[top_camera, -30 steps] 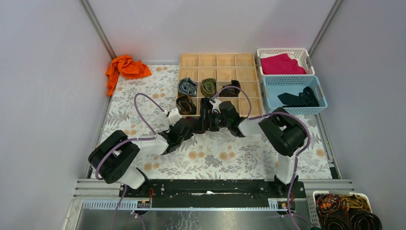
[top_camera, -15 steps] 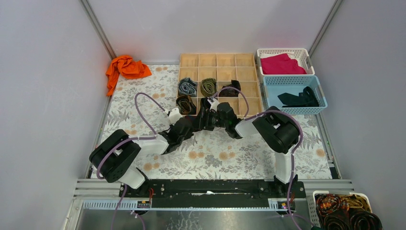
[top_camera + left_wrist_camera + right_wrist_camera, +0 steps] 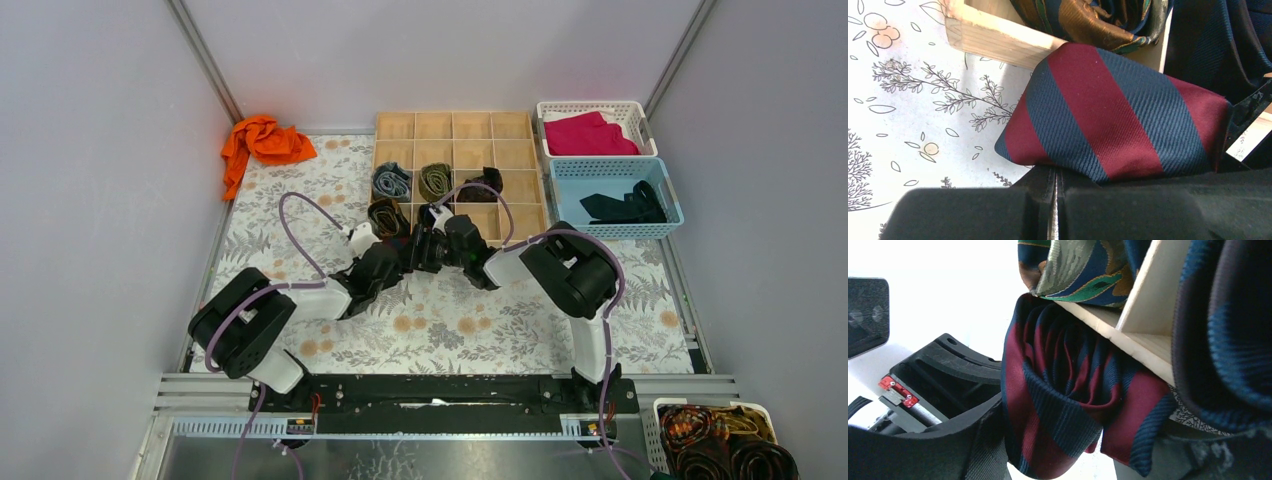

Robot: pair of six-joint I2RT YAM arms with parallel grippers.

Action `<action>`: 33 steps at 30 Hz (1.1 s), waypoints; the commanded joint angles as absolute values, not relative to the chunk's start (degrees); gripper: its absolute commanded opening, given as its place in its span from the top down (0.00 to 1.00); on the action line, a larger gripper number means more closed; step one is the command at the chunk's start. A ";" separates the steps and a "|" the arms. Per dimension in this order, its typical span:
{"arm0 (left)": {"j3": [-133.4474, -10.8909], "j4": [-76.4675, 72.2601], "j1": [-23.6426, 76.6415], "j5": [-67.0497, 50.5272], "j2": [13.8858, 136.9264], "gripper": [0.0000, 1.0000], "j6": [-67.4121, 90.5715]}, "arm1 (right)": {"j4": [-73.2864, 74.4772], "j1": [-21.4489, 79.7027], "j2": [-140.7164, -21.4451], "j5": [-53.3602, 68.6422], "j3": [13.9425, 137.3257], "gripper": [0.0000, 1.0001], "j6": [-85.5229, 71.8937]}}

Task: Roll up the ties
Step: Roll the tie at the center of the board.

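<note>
A rolled navy tie with red stripes (image 3: 1118, 115) is between both grippers at the front edge of the wooden organizer (image 3: 455, 125). In the top view the grippers hide it. My right gripper (image 3: 1070, 455) is closing on the coil (image 3: 1068, 405), one finger on each side. My left gripper (image 3: 1055, 172) has its fingers together, and the tie lies against its tips. In the top view the left gripper (image 3: 408, 250) and right gripper (image 3: 440, 240) meet. Grey-blue (image 3: 391, 182), olive (image 3: 435, 181), black (image 3: 482, 186) and brown (image 3: 387, 217) coils sit in compartments.
An orange cloth (image 3: 262, 140) lies at the back left. A white basket (image 3: 590, 104) holds a magenta cloth. A blue basket (image 3: 615, 165) holds a black tie (image 3: 625, 207). The organizer's wall (image 3: 993, 40) is just beyond the striped tie. A basket of dark coils (image 3: 720, 440) sits at the near right.
The right gripper has shifted slightly left and toward the organizer's front edge, closing on the striped tie.
</note>
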State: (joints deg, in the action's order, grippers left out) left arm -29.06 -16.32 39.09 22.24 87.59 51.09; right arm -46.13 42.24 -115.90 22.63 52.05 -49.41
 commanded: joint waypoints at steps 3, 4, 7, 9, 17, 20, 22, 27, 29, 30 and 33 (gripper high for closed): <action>-27.19 -15.17 38.37 21.40 87.37 1.00 48.36 | -35.83 41.74 -121.67 14.32 53.82 0.38 -52.20; -27.02 -14.94 38.33 21.44 87.05 1.00 48.28 | -35.78 41.73 -121.84 14.44 53.94 0.39 -52.16; -26.17 -14.50 38.23 21.26 85.24 1.00 48.17 | -36.21 41.75 -121.99 14.20 53.58 0.44 -51.89; -25.44 -14.22 38.23 21.29 84.04 1.00 48.16 | -36.05 41.75 -122.03 14.51 53.80 0.51 -51.58; -24.20 -10.83 38.14 21.34 78.62 1.00 47.99 | -34.12 42.66 -120.58 13.25 53.84 0.69 -48.59; -23.93 -8.73 38.14 21.94 76.38 1.00 48.15 | -33.65 42.88 -119.92 12.42 53.43 0.74 -47.83; -23.56 -7.64 38.14 22.28 74.91 1.00 48.33 | -33.73 43.06 -119.44 11.95 52.91 0.79 -47.52; -23.60 -4.05 38.01 25.11 72.32 1.00 49.03 | -33.46 43.95 -117.71 9.94 51.58 0.93 -45.56; -23.49 -2.81 37.93 25.71 71.40 1.00 49.28 | -33.02 44.56 -116.72 8.83 51.24 1.00 -44.12; -23.49 -2.15 37.84 25.90 70.88 1.00 49.49 | -32.69 44.91 -115.92 8.42 51.10 1.00 -43.19; -23.15 -1.23 37.63 26.28 69.38 0.99 49.96 | -29.98 46.32 -113.88 5.90 51.27 1.00 -40.31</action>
